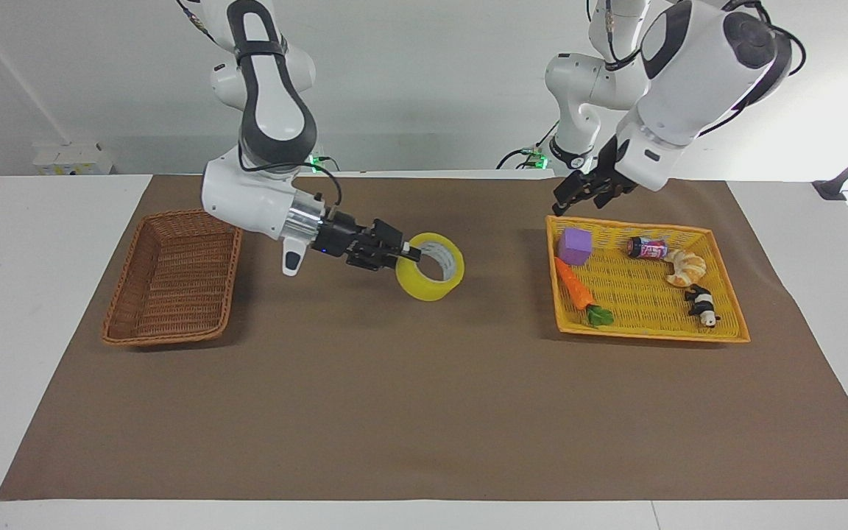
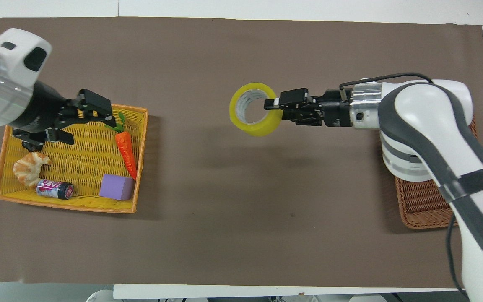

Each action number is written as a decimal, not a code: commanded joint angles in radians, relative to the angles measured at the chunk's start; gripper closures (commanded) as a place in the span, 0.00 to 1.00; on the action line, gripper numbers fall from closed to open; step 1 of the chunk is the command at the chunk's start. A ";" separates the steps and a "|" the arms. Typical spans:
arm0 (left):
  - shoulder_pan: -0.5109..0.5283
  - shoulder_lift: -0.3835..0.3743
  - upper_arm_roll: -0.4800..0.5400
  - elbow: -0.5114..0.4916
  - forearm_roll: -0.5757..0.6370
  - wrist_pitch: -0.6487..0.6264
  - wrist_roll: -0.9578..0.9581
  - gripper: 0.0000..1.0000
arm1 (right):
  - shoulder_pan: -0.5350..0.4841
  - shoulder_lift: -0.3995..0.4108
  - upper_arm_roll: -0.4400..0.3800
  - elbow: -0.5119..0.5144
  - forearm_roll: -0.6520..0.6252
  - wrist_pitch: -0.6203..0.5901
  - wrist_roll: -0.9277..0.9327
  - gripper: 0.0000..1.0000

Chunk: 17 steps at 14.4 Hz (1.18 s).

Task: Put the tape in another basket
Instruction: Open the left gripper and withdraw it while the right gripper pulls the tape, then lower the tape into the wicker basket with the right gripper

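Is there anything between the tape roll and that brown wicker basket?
Only the right gripper and its arm; the mat below is bare, as the facing view shows.
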 commanded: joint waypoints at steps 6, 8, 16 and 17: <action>0.273 -0.001 0.063 -0.026 0.115 -0.005 0.413 0.01 | -0.482 0.009 0.006 0.093 -0.344 -0.357 -0.187 1.00; 0.274 0.001 0.063 -0.026 0.115 -0.005 0.413 0.01 | -0.574 0.019 0.006 0.104 -0.440 -0.420 -0.297 1.00; 0.268 0.001 0.062 -0.023 0.117 -0.007 0.413 0.01 | -0.712 0.173 0.006 0.182 -0.591 -0.523 -0.603 1.00; 0.270 0.001 0.062 -0.023 0.117 -0.005 0.413 0.01 | -0.712 0.174 0.006 0.168 -0.600 -0.520 -0.617 1.00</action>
